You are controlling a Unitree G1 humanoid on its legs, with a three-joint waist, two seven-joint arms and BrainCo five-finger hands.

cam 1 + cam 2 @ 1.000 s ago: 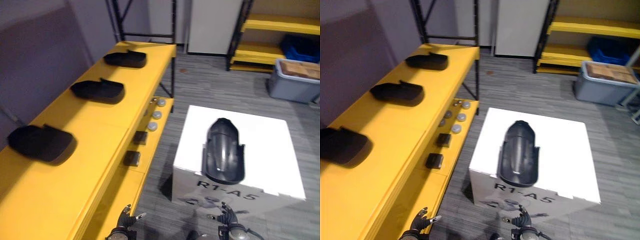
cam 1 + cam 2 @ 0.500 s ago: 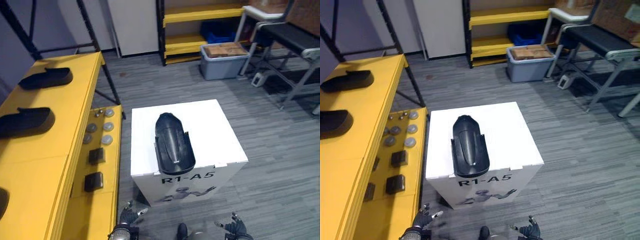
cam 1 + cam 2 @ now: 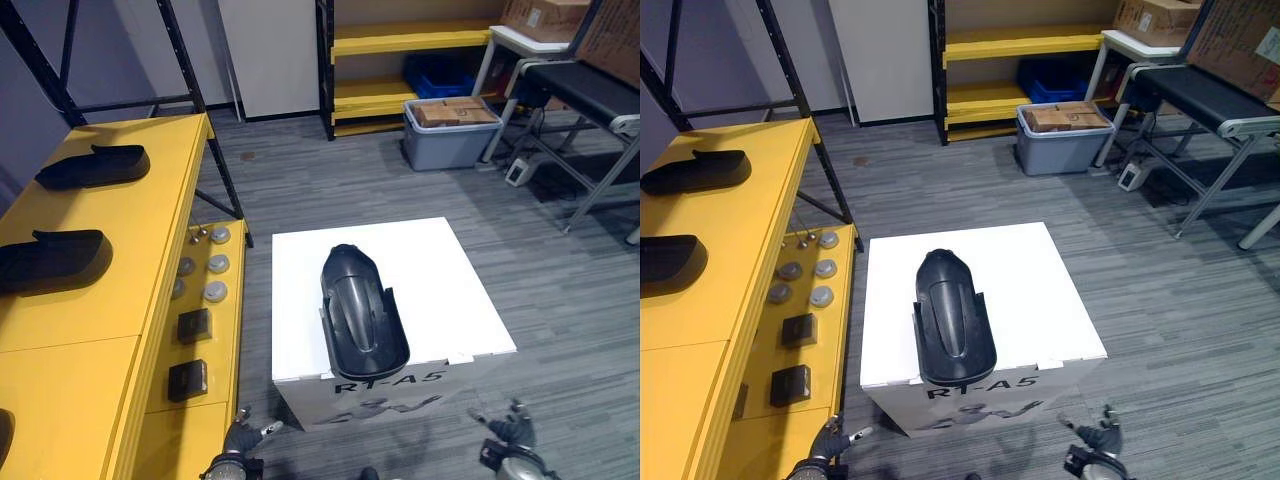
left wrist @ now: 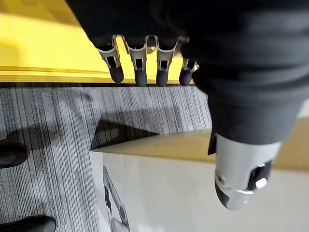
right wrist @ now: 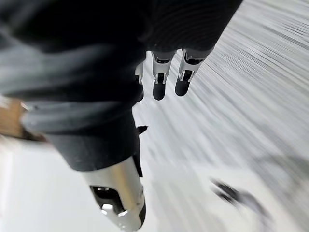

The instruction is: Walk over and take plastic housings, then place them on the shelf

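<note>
A dark curved plastic housing (image 3: 361, 315) lies lengthwise on top of a white box (image 3: 430, 262) in the middle of the floor. Two more dark housings (image 3: 92, 166) (image 3: 50, 259) rest on the yellow shelf top (image 3: 120, 300) at the left, and the edge of a third (image 3: 4, 432) shows at the lower left. My left hand (image 3: 243, 442) hangs low beside the box's near left corner, fingers (image 4: 138, 67) straight and holding nothing. Low at the box's near right, my right hand (image 3: 508, 432) is also open and empty, its fingers (image 5: 159, 82) relaxed.
A lower yellow ledge (image 3: 200, 400) holds round silver parts (image 3: 214, 292) and small black blocks (image 3: 188, 380). Farther off stand a grey tote (image 3: 450, 130), a yellow rack (image 3: 400, 60) with a blue bin (image 3: 440, 76), and a bench frame (image 3: 585, 110) at the right.
The whole picture has swung from the yellow shelf toward the white box, so the camera moved. Both hands stay low and open; the housing has not moved on the box.
</note>
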